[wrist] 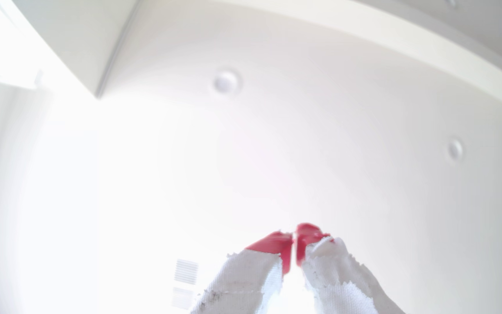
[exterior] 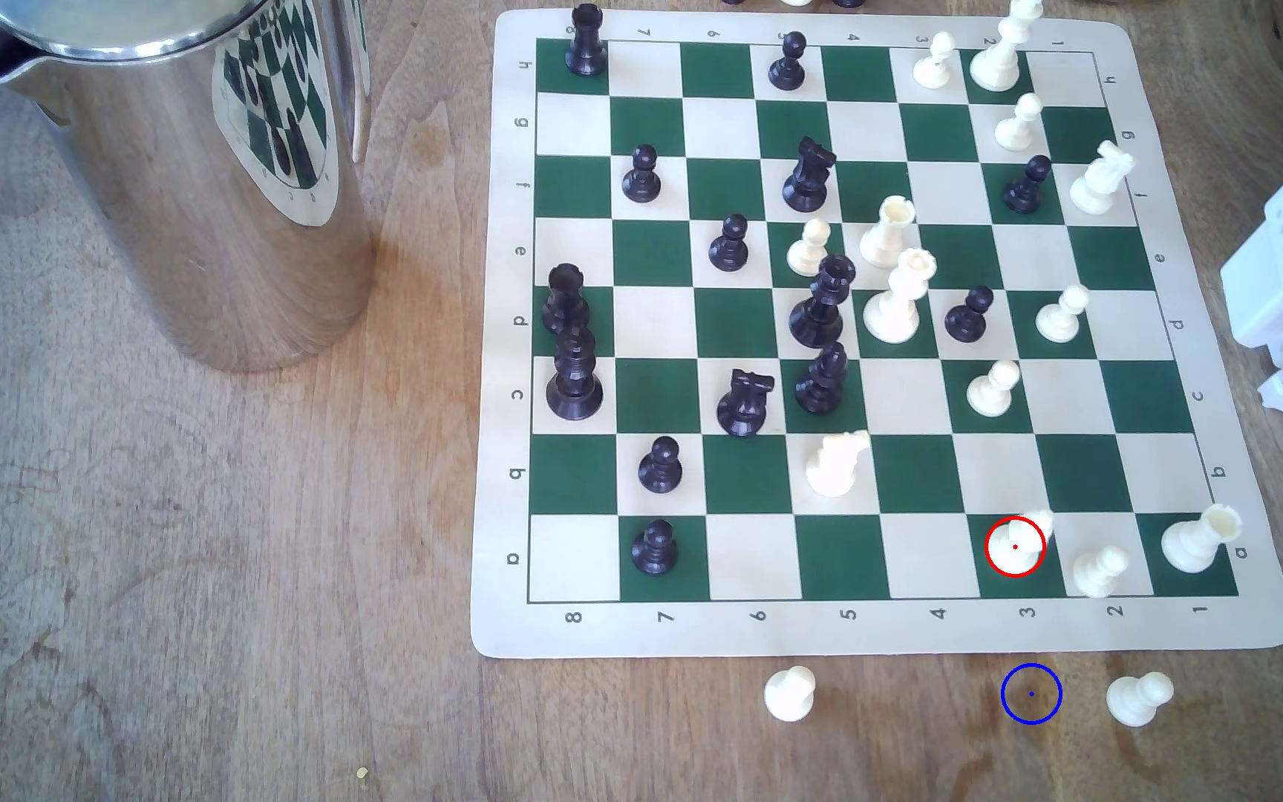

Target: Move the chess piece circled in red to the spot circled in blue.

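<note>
White pawn (exterior: 1016, 544) is standing upright on the a3 square of the chessboard (exterior: 885, 636), inside the red ring, just beside another white pawn (exterior: 1100, 572) on a2. The blue-ringed spot (exterior: 1031, 694) is sitting on bare bench just off the board's edge below file 3. Hand (wrist: 294, 241) is pointing at the ceiling, red tips nearly touching, gripping nothing.

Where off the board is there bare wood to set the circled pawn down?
The blue-ringed spot is bare wood below the board's edge, between two loose cream pawns. Wider free wood lies in front of the steel jug, left of the board. The board's centre is crowded.
</note>
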Action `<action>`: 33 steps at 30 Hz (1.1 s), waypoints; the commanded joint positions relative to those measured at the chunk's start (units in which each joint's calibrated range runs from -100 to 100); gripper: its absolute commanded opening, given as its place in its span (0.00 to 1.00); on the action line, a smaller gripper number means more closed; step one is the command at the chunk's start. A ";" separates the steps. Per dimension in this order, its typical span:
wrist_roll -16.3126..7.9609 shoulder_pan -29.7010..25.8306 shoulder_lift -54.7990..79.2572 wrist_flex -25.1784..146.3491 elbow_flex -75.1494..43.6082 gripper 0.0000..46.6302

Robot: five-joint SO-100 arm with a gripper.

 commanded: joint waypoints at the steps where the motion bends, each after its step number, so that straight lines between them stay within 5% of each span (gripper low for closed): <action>1: 0.00 0.67 0.05 0.62 0.99 0.00; 10: -0.24 -3.94 0.05 23.23 -7.98 0.00; 33: -0.49 -0.03 0.14 83.10 -22.67 0.00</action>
